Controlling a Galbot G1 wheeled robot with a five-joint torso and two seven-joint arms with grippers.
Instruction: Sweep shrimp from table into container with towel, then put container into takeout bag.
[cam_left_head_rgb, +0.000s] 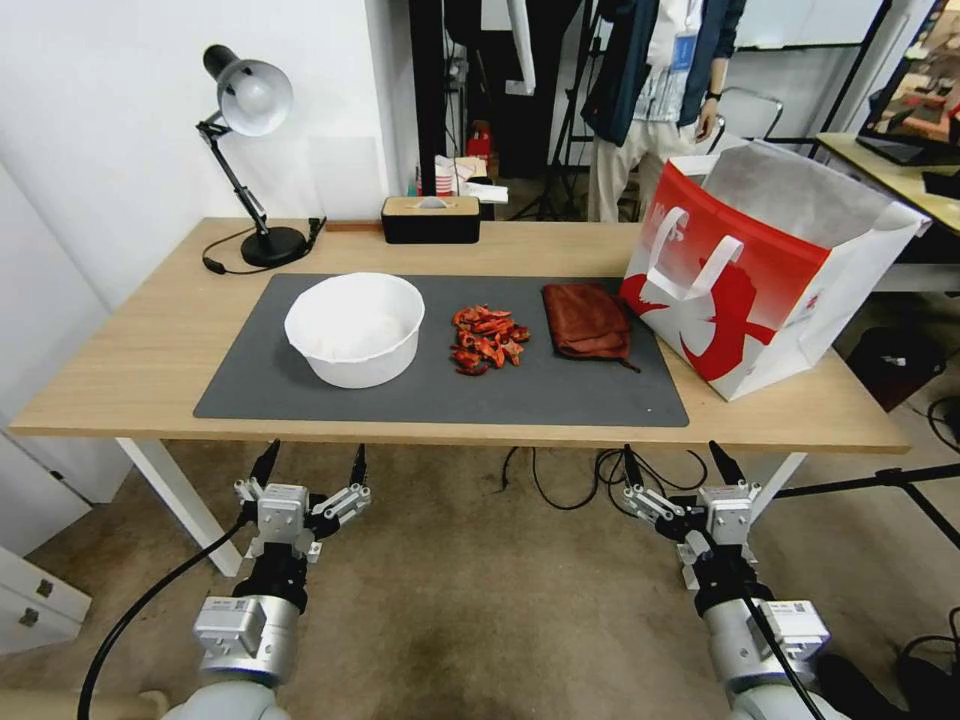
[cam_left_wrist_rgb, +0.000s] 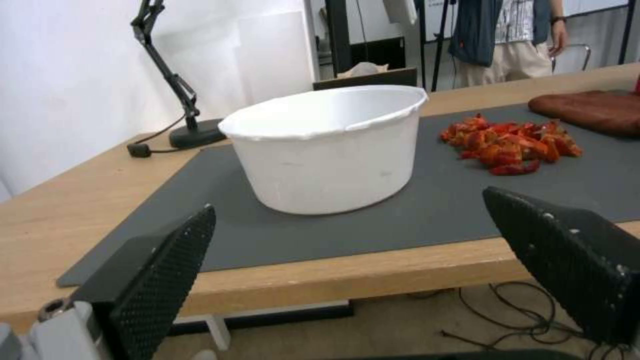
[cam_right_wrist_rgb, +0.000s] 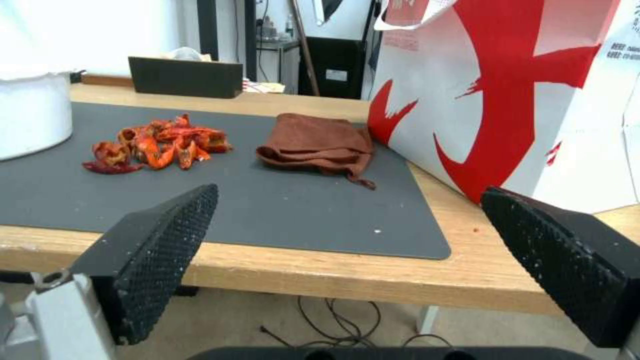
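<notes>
Head view is showing the worktop (cam_left_head_rgb: 130, 370) carrying a dark grey mat (cam_left_head_rgb: 300, 400), with both arms held in front of its near edge. The left tool (cam_left_head_rgb: 310, 468) is waiting in front of the near left part of the worktop, its 2 fingers spread wide and holding nothing. The right tool (cam_left_head_rgb: 678, 462) is waiting in front of the near right part, likewise spread wide and holding nothing. On the mat, the container (cam_left_head_rgb: 355, 328) is standing upright toward the left. The shrimp (cam_left_head_rgb: 487, 340) are lying in 1 loose pile near the middle of the mat, just right of the container and apart from it. The towel (cam_left_head_rgb: 588, 321) is lying crumpled to the right of the pile, a thin thread trailing from its near right corner. The takeout bag (cam_left_head_rgb: 770, 270) is standing open at the right end of the worktop, leaning slightly, its near left corner overlapping the mat beside the towel. A desk lamp (cam_left_head_rgb: 250, 100) and a black box (cam_left_head_rgb: 430, 219) are sitting along the far edge.
</notes>
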